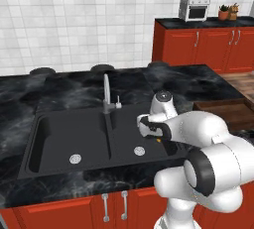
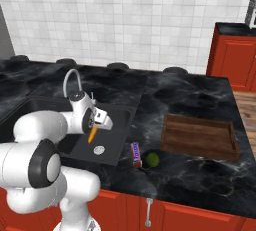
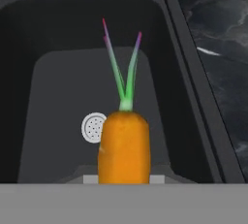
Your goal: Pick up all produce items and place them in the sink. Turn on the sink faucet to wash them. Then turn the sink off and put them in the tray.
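My gripper (image 2: 95, 128) is shut on the orange carrot (image 2: 92, 135) and holds it in the air over the right basin of the black sink (image 2: 117, 120). In the hand view the carrot (image 3: 123, 145) points green top up in the picture, just right of the round drain (image 3: 93, 127). The left base view shows the gripper (image 1: 154, 136) over that same basin of the sink (image 1: 34, 139). The green lime (image 2: 152, 159) lies on the counter near its front edge. The silver faucet (image 1: 106, 93) stands behind the divider, and the wooden tray (image 2: 200, 136) sits right of the sink.
A purple-red packet (image 2: 136, 154) lies beside the lime, between the sink and the tray. Red cabinets (image 1: 203, 44) with a toaster oven (image 1: 194, 8) stand at the back right. My own white arm (image 1: 213, 158) hides part of the right basin.
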